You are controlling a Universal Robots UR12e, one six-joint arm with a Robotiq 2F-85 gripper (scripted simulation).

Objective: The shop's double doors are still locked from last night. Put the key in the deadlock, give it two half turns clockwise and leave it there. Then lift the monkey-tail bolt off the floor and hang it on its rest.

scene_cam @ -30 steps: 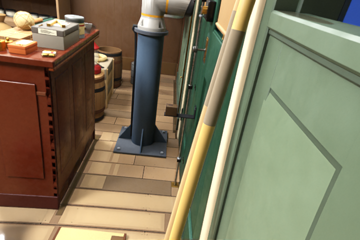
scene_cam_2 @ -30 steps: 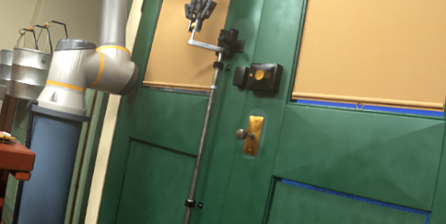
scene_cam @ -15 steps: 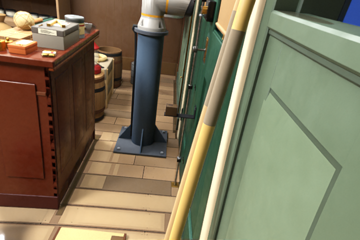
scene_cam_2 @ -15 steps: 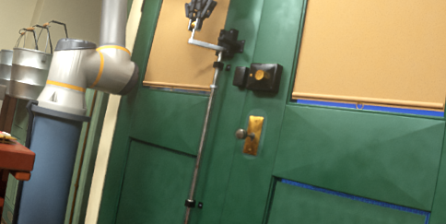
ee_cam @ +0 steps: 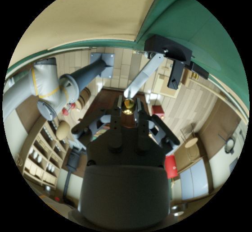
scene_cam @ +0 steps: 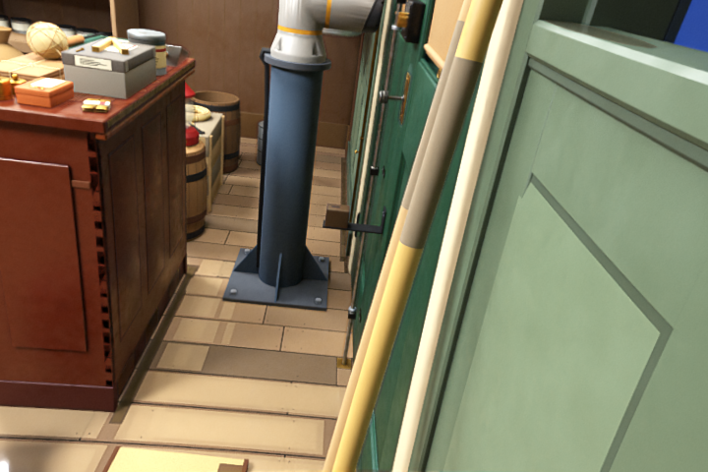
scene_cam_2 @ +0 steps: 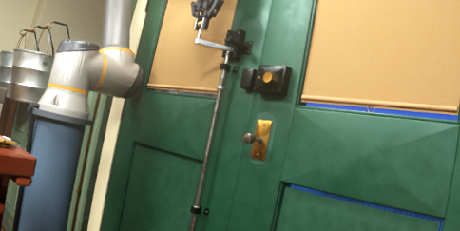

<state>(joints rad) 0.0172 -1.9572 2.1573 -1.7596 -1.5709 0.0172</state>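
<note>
On the green double doors, the monkey-tail bolt (scene_cam_2: 209, 129) runs as a long grey rod up the left leaf, and its bent handle (scene_cam_2: 211, 43) reaches sideways from a black bracket (scene_cam_2: 239, 43) near the top. My gripper (scene_cam_2: 203, 20) hangs above that handle, its fingers closed on the brass knob (ee_cam: 128, 106) at the handle's tip. Right of the bracket sits the black deadlock (scene_cam_2: 267, 79) with a brass disc at its keyhole; whether a key sits in it I cannot tell. Below it is a brass plate with a door knob (scene_cam_2: 259, 139).
The arm's blue pedestal (scene_cam: 285, 167) stands bolted to the floor close to the doors. A red-brown counter (scene_cam: 76, 222) with boxes on top stands to the left, barrels behind it. A small shelf bracket (scene_cam: 355, 222) juts from the door. Striped poles (scene_cam: 411, 234) lean near the frame.
</note>
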